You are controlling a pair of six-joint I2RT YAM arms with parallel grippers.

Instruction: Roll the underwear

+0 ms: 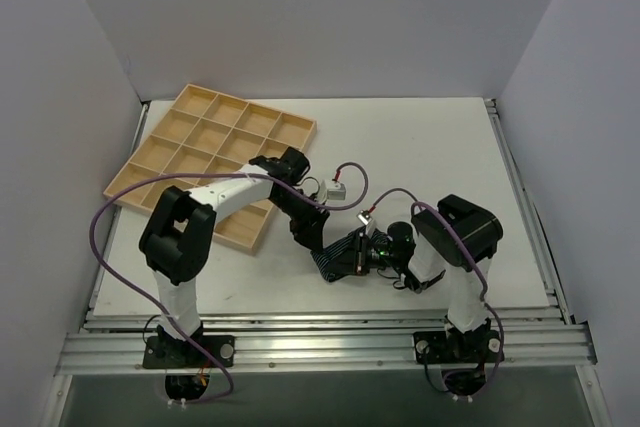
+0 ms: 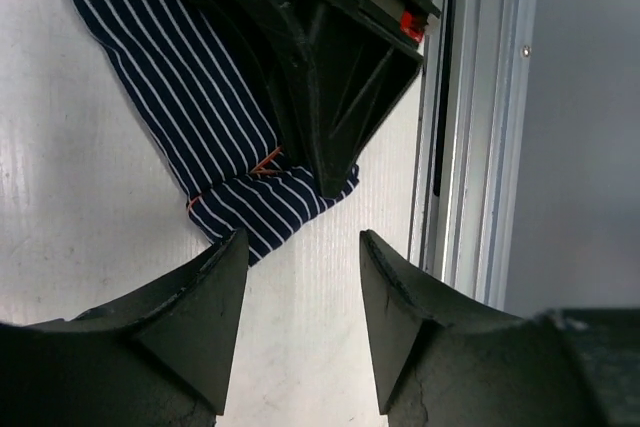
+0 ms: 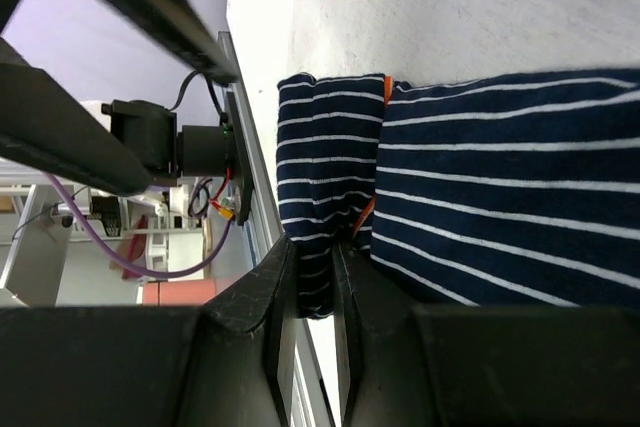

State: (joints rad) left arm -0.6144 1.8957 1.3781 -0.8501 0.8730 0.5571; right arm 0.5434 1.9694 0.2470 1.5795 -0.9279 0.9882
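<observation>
The underwear (image 1: 338,255) lies on the desk (image 1: 430,147) near its front edge, between the two arms. The right tool (image 3: 313,252) pinches its folded end, fingers nearly together. The left tool (image 2: 300,247) hovers at the cloth's corner, fingers spread apart.

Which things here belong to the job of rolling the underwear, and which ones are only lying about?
For the job:
- underwear, striped, one end folded over
- right claw, shut on the folded end
- left claw, open, just short of the cloth's corner

Lying about:
- wooden tray, at the far left of the table, apart from the cloth
</observation>
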